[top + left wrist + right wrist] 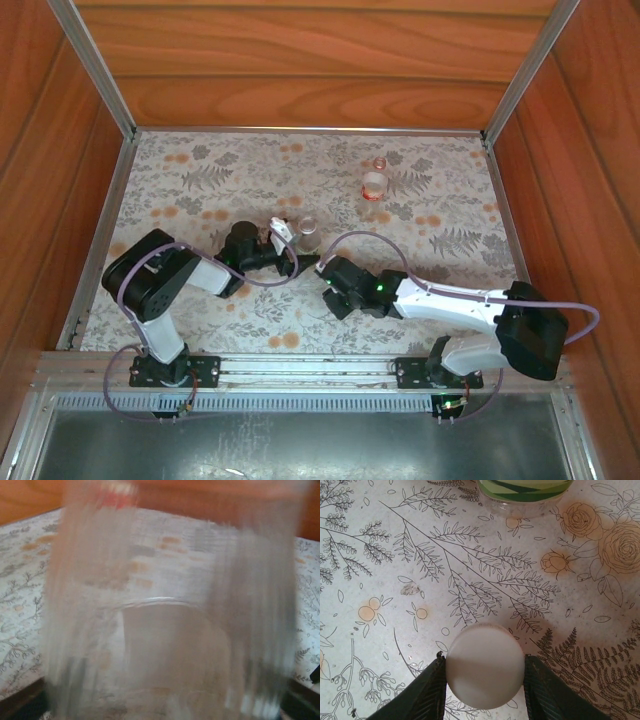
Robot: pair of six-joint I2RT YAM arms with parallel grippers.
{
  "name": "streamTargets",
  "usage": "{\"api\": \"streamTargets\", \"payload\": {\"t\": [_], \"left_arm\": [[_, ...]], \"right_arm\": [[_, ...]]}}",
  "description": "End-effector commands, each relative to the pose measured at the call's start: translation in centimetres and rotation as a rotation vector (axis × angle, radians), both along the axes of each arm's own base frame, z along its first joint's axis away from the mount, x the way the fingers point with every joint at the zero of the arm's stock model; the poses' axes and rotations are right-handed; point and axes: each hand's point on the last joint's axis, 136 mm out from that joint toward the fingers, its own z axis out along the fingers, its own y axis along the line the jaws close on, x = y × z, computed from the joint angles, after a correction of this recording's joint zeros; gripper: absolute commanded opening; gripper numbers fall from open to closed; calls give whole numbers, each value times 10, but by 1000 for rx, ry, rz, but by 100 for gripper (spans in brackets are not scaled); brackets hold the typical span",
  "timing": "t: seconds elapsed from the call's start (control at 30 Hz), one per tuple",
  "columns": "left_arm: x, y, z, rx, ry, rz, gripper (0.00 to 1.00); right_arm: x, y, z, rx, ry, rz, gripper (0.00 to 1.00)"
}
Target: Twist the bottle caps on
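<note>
One white cap clamped in right gripper; green-label bottle sits straight ahead, frame top. Left gripper: grip can't tell, blurred.

Total motion smear on the clear shape up close, no telling if gripped. Green-label bottle chopped off at 12 o'clock, base only.

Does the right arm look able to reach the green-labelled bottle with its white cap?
Probably yes. The right tool grips the white cap, and only bare tablecloth lies between it and the green-labelled bottle. The left tool, close by that bottle, might crowd the approach.
</note>
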Motion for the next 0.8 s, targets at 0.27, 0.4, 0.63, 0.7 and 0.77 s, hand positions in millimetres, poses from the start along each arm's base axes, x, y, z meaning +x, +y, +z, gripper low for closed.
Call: {"api": "streamTargets", "payload": {"t": [0.27,0.4,0.63,0.7,0.77], "left_arm": [[-3,-2,5,-21,-25,-9,65],[-6,-3,6,-22,-29,-28,59],[-14,-4,23,-54,-55,-65,59],[-15,-5,23,-53,-60,-71,59],[-17,-6,21,-54,-54,-88,58]], "right_arm": [[4,-12,22,8,-31,-24,42],[9,-11,46,24,-53,-11,42],[22,2,111,120,-84,40,43],[25,6,130,149,-91,58,43],[28,10,146,170,-101,78,43]]}}
